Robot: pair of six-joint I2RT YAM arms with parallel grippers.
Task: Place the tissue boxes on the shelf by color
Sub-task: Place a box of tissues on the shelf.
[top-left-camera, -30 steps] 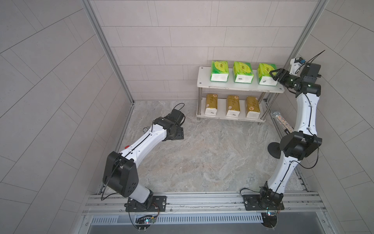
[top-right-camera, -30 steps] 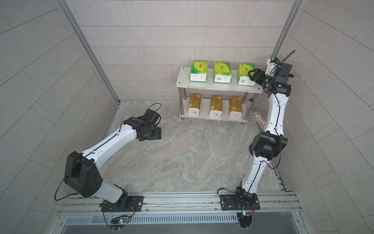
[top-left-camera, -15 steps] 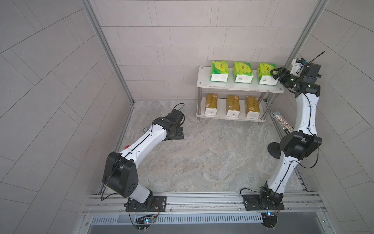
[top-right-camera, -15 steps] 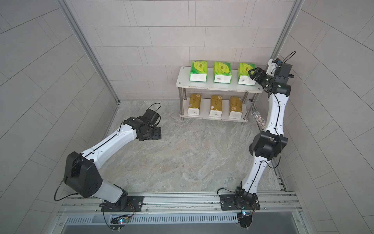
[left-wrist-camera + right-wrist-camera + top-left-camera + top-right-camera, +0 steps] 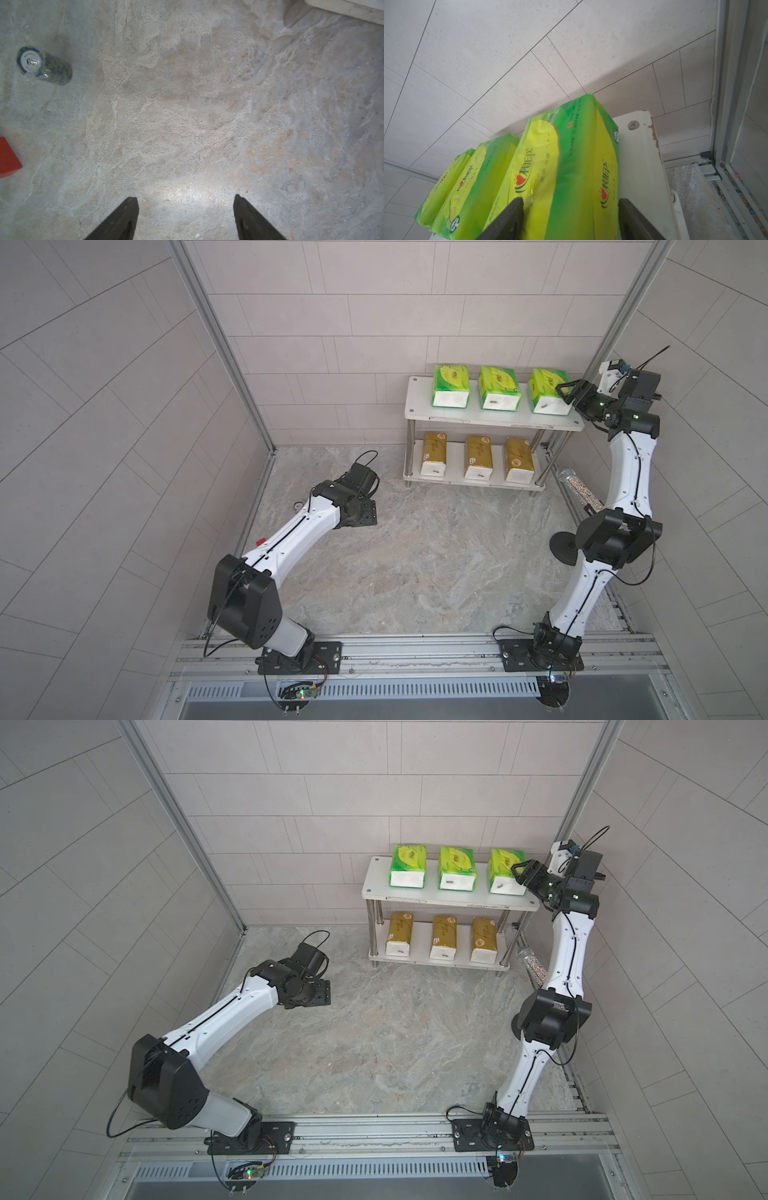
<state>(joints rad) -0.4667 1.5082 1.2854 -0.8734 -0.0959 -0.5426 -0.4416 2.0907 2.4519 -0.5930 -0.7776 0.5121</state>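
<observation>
Near left: left gripper (image 5: 185, 197) low over bare floor (image 5: 187, 104), jaws apart, nothing between. Well apart from the shelf (image 5: 456, 483). Only risk here a careless swing into the patterned roll (image 5: 44, 65) or red block (image 5: 8, 158) lying nearby.

Mid right: glitter tube (image 5: 579, 491) lying on the floor just beside the right arm (image 5: 629, 472). Easy to knock or roll on a low retreat.

Far: shelf against the back wall (image 5: 374, 344). Lower tier, three gold packs (image 5: 478, 454) in a row, white ends forward. Upper tier, three green packs (image 5: 498, 385), same way. Looks sorted by colour already, or nearly so.

Far right: right gripper (image 5: 570, 199) at the near end of the rightmost green pack (image 5: 571, 155), one finger each side. Cannot tell whether clamped or merely straddling; no clear gap, no clear squeeze.

Main risk: pulling back while gripping and dragging that pack off the front edge. Sits near the right end of the top board (image 5: 639, 155); liable to tip over that end on a sideways nudge. Soft wrapper, may snag on a finger. Also possible: bumping the board on the way out, shaking the shelf and shifting the neighbours. Best guess for a clean exit: spread wide first, then straight back and up.
</observation>
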